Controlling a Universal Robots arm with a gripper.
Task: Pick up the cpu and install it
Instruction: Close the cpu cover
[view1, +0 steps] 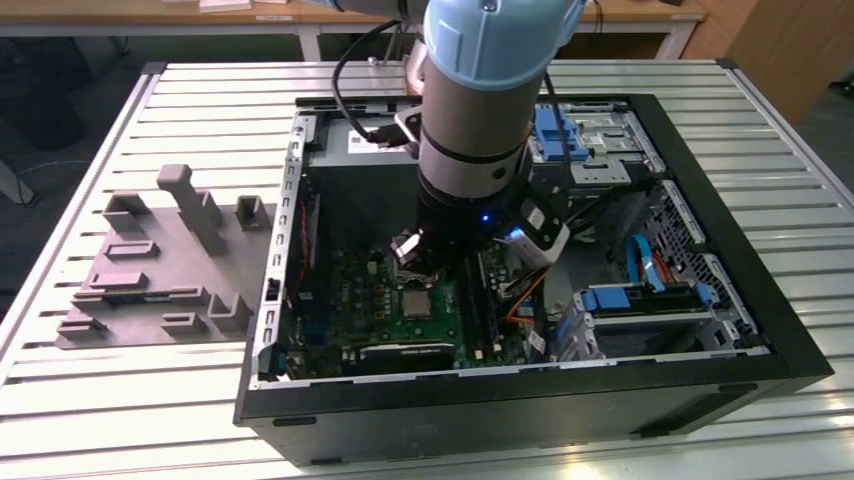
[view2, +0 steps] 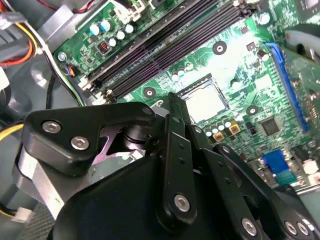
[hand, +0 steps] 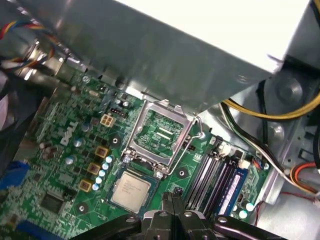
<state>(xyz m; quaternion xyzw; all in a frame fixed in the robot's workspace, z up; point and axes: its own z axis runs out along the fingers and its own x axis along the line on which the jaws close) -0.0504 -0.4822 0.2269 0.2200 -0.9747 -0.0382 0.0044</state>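
Note:
The cpu (hand: 131, 191), a small silvery square with a pale rim, lies flat in its socket on the green motherboard (hand: 65, 165). It also appears in the exterior view as the cpu (view1: 418, 300) and in the second wrist view as the cpu (view2: 207, 102). The silver socket frame (hand: 160, 127) stands hinged open beside it, with its wire lever (hand: 196, 131) raised. My gripper (hand: 172, 199) hangs just above the board next to the chip, black fingers pressed together and holding nothing. The gripper (view2: 173, 102) reads as one narrow bar in the second wrist view.
The black computer case (view1: 787, 330) lies open on a slatted metal table (view1: 80, 400). Grey plastic blocks (view1: 160, 260) stand at the exterior view's left. Memory slots (hand: 212, 175), yellow and red cables (hand: 265, 112) and blue drive brackets (view1: 641, 298) crowd around the socket.

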